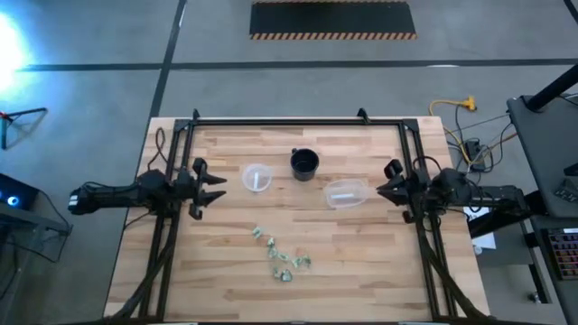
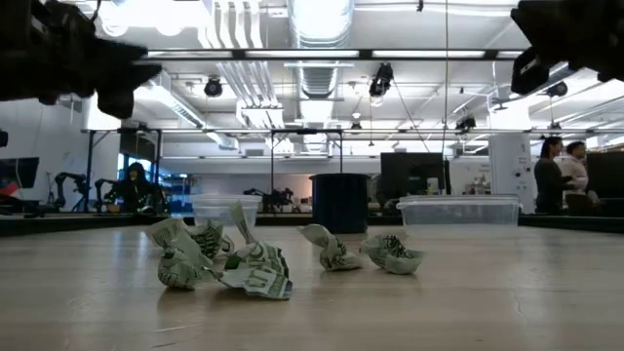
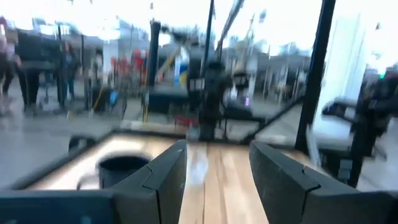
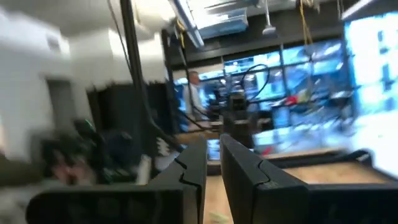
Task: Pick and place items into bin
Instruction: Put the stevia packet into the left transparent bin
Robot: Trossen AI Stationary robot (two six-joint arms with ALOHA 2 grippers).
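Note:
Several tiny crumpled pale green and whitish pieces (image 1: 280,255) lie in a loose cluster on the wooden table, near its front edge; the low view shows them close up (image 2: 226,261). My left gripper (image 1: 219,188) hovers open at the table's left side, above the surface, its fingers well apart in the left wrist view (image 3: 217,174). My right gripper (image 1: 379,188) hovers at the table's right side with its fingers close together (image 4: 213,168). Both point toward the table's middle, away from the pieces.
A clear cup (image 1: 257,177), a black cup (image 1: 304,163) and a clear shallow container (image 1: 346,192) stand in a row between the grippers, beyond the pieces. A black frame (image 1: 280,122) runs around the table's far and side edges. People stand in the room behind (image 2: 561,175).

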